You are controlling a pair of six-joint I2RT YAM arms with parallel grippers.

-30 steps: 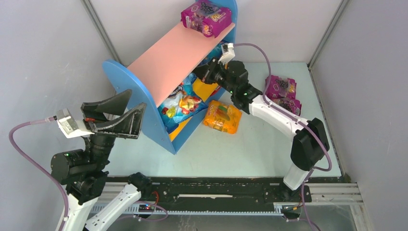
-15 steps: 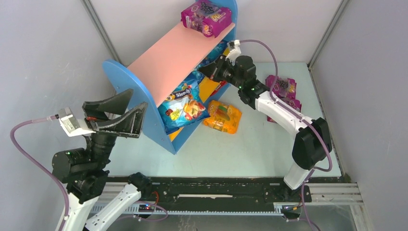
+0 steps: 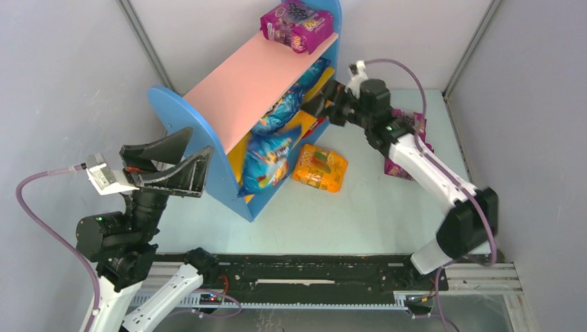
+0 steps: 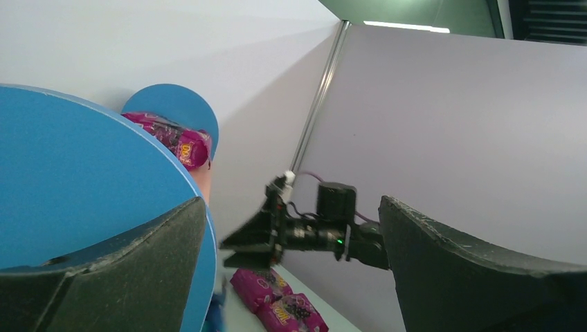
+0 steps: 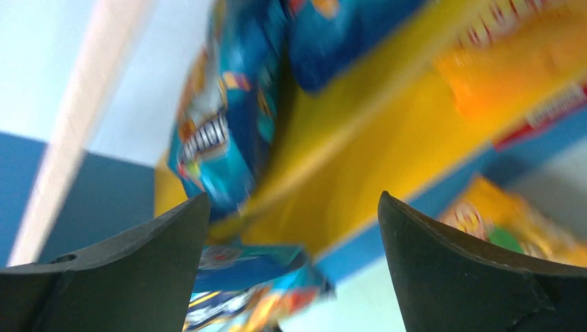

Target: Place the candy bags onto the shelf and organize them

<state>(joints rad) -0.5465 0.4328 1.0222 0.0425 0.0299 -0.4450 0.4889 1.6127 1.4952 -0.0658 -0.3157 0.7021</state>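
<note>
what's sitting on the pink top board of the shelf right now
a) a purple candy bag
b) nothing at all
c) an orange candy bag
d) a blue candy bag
a: a purple candy bag lies at the far end of the pink top board, while the blue bags are on the lower tiers and an orange bag lies on the table.

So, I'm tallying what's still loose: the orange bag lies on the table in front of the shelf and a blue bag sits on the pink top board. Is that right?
Not quite. The bag on the pink top board is a purple bag, not a blue one, as the top external view shows. The orange bag does lie on the table in front of the shelf.
</note>
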